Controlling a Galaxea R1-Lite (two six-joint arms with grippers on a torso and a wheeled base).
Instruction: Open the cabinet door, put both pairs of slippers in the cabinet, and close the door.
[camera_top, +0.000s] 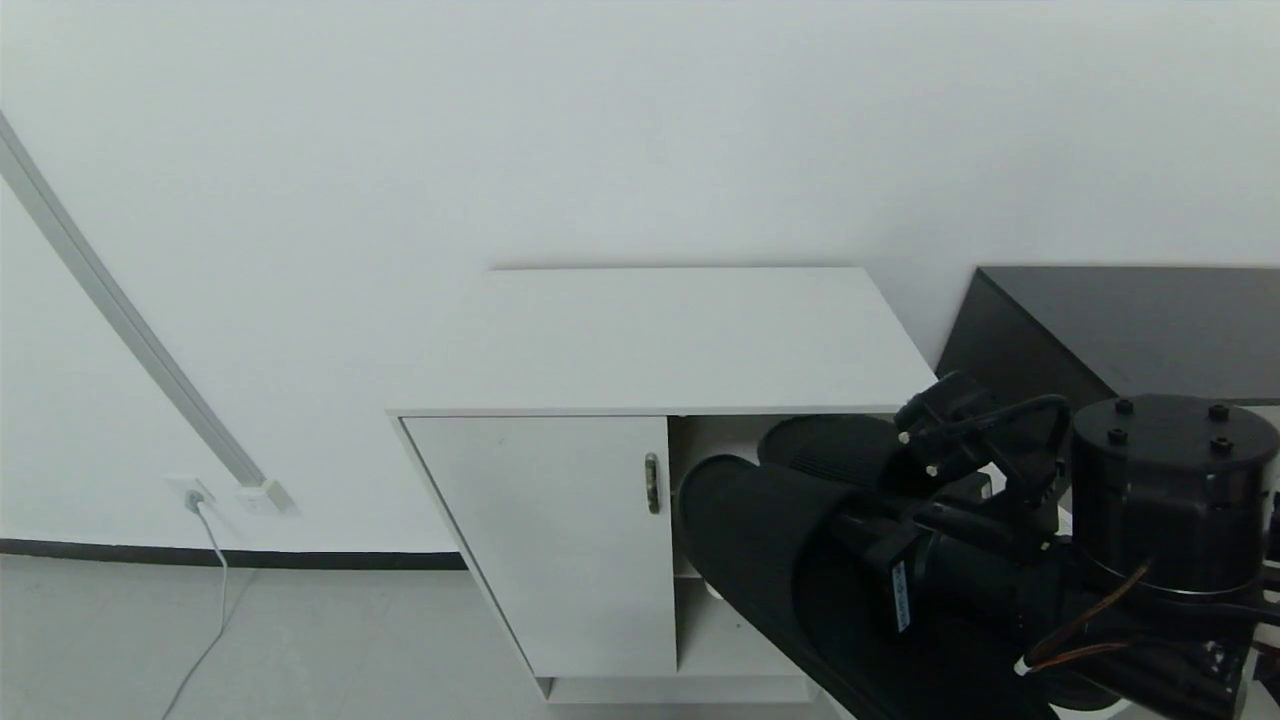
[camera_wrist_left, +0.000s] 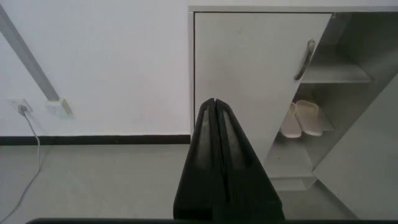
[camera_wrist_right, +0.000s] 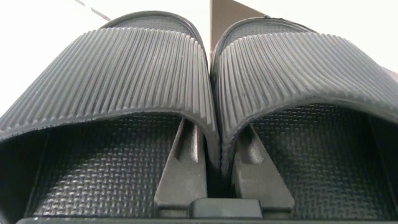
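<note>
Black slippers clamped as pair by right end effector for one carry; cabinet at 11 o'clock; left end effector closed.

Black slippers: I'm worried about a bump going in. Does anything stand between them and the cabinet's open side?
Nothing visible does. The black slippers, held in the right tool, are at the open half of the cabinet; the shut door stands aside.

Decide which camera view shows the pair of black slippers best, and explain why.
The right wrist view: the black slippers lie side by side, ribbed straps plain, clamped by the right gripper. The head view gives them as two dark shapes before the cabinet. The left wrist view faces the cabinet door instead.
</note>
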